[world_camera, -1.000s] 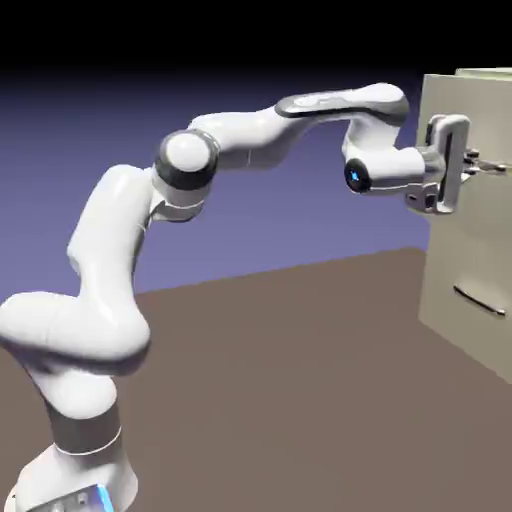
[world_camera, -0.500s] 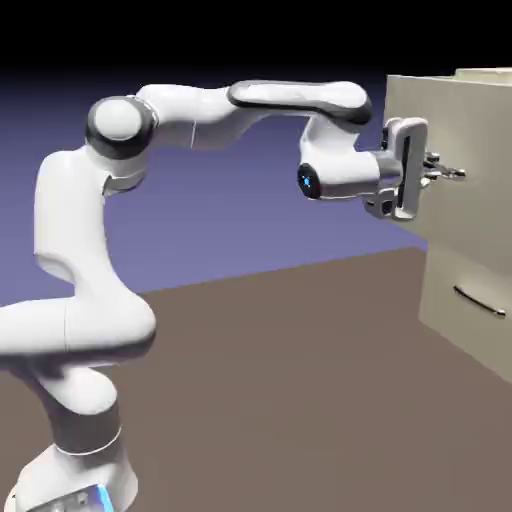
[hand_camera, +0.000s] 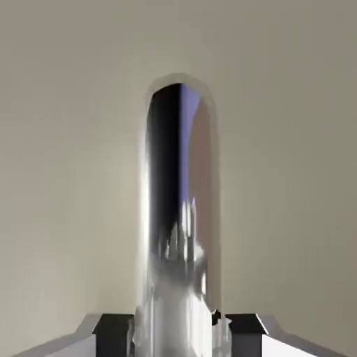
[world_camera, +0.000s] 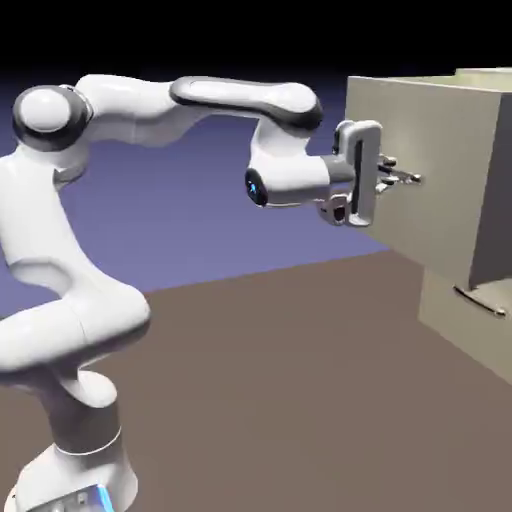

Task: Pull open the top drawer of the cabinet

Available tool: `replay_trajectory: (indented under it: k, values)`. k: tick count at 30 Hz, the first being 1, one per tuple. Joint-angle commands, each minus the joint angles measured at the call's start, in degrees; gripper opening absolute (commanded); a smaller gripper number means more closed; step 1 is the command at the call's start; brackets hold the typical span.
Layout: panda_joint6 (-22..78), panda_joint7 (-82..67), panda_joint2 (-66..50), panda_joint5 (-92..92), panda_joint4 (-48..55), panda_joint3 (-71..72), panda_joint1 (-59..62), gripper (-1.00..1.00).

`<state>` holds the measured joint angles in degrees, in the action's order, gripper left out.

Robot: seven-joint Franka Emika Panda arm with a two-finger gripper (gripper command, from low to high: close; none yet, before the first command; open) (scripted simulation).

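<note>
Pinching the slim shiny bar handle, the white robot hand holds the beige flat-fronted top drawer pulled well out of the tall beige cabinet.

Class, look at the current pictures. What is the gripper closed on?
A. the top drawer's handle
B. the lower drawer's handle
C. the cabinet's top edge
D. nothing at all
A: the gripper is shut on the bar handle of the top drawer, which juts out from the cabinet.
</note>
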<state>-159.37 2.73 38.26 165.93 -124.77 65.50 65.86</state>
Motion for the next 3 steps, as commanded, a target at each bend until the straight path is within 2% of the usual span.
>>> replay_trajectory:
  k: [1, 3]
  values:
    - [0.0, 0.0, 0.0, -0.1, 0.0, 0.0, 0.0, 1.00]
    - [-0.1, 0.4, 0.9, -0.4, -1.5, -1.6, -2.1, 1.00]
